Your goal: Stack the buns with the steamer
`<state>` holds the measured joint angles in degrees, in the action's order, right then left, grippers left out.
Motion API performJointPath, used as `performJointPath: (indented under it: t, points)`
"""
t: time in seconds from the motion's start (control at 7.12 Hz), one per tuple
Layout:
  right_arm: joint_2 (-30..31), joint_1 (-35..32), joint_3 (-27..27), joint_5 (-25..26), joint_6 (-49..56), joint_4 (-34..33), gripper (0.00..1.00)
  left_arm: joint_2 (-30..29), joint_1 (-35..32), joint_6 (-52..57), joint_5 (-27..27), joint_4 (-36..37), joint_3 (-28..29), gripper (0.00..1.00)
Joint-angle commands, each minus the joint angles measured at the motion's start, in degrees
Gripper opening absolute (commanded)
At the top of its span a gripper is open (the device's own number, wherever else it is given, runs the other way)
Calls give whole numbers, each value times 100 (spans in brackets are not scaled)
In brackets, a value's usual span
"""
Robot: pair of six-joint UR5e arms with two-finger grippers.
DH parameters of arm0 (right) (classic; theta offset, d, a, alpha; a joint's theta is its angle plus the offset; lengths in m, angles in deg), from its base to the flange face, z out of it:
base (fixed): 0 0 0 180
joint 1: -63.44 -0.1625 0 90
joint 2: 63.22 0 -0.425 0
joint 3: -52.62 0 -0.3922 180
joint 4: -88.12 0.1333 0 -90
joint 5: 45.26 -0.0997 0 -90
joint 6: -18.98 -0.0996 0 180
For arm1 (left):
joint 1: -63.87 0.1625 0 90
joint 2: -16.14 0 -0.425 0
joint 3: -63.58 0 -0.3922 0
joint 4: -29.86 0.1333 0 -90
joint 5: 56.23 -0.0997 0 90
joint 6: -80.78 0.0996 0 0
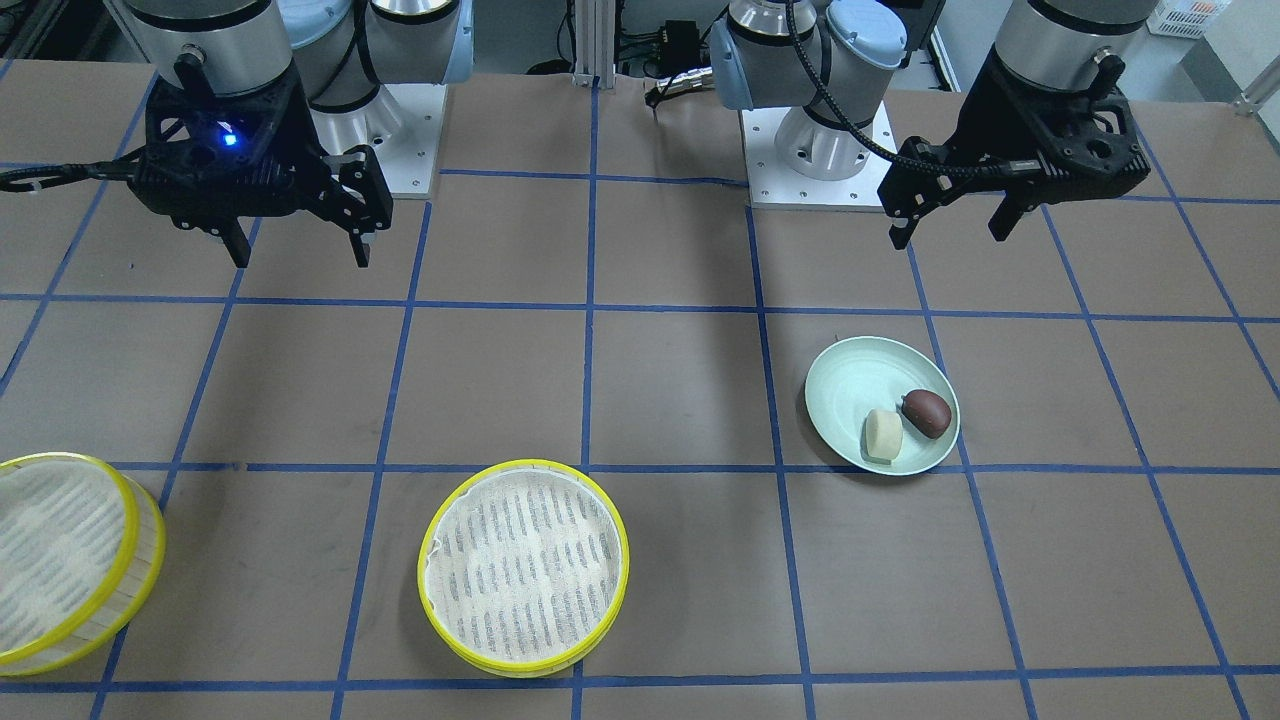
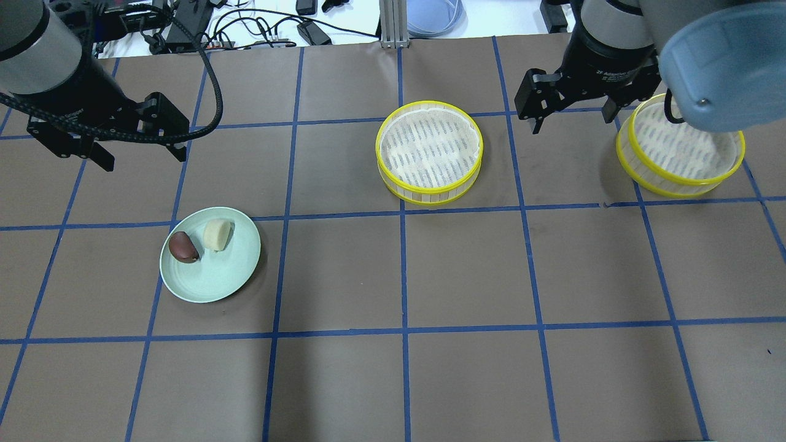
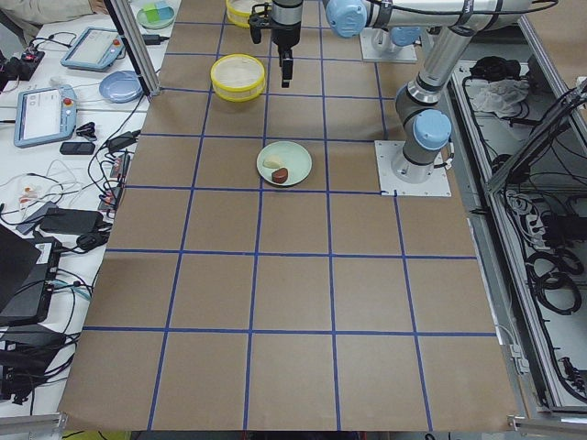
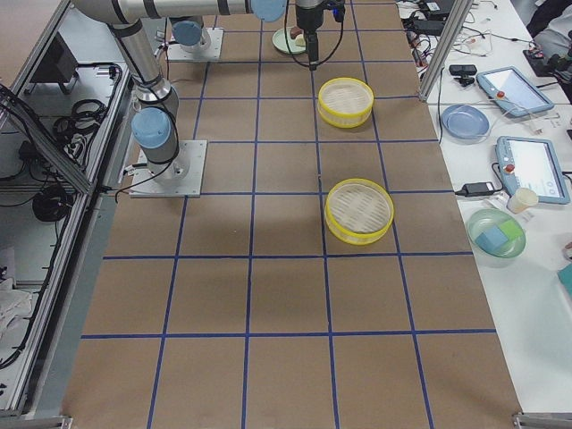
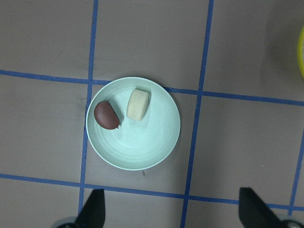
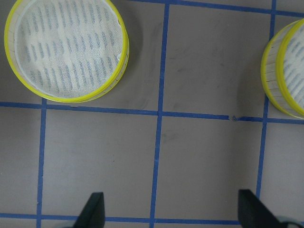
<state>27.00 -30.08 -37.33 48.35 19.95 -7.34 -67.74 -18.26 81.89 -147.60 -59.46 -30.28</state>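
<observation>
White bun [image 1: 882, 435] and brown bun [image 1: 927, 413] lie on the plate [image 1: 850, 380], toward the bench's left edge. Left gripper [image 1: 950, 230] and right gripper [image 1: 300, 255] both hang released.

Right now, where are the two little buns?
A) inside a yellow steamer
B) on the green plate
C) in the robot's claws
B: the white bun and the brown bun both lie side by side on the pale green plate.
</observation>
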Motion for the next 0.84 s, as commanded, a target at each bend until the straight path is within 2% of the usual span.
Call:
performJointPath:
  t: [0.0, 0.28, 0.56, 0.7]
  points:
    - [-39, 0, -6, -10, 0, -25, 100, 3, 4, 4, 14, -50, 8, 100]
    - [-127, 175, 12, 130, 148, -400, 100, -14, 4, -14, 66, -147, 8, 100]
    - [-310, 587, 81, 184, 367, -509, 100, -23, 13, 12, 23, -129, -1, 100]
    - [-546, 850, 343, 175, 760, -509, 100, -40, 39, 12, 5, -147, -1, 100]
